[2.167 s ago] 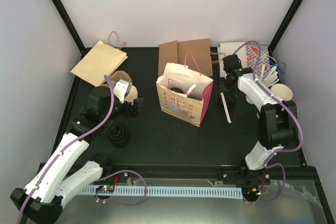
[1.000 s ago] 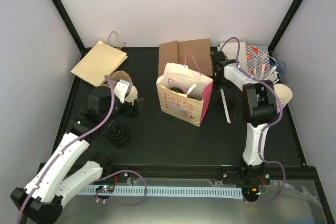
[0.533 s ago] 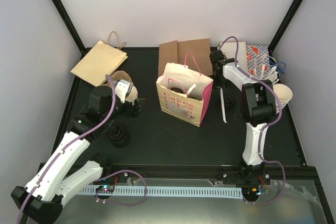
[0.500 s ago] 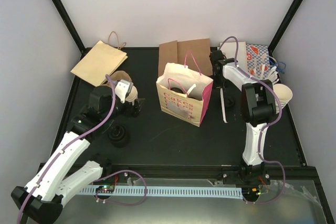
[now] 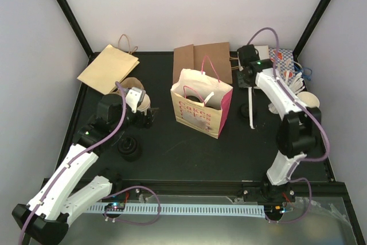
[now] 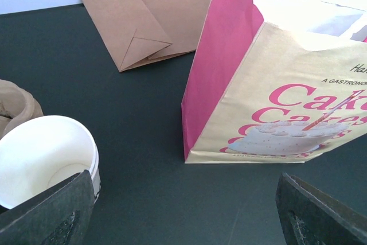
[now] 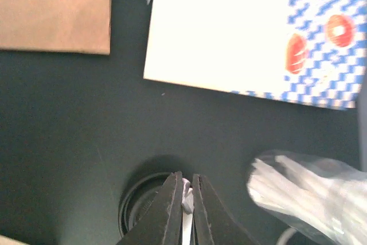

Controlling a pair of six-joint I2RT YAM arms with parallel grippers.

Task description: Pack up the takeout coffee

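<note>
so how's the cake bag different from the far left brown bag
The cake bag stands upright, mouth open; the brown bag lies flat, folded. The cake bag is printed cream and pink; the brown bag is plain. Both have loop handles.

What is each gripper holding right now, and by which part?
The right gripper pinches a thin white paper-wrapped straw by one end. The left gripper is open, holding nothing.
</note>
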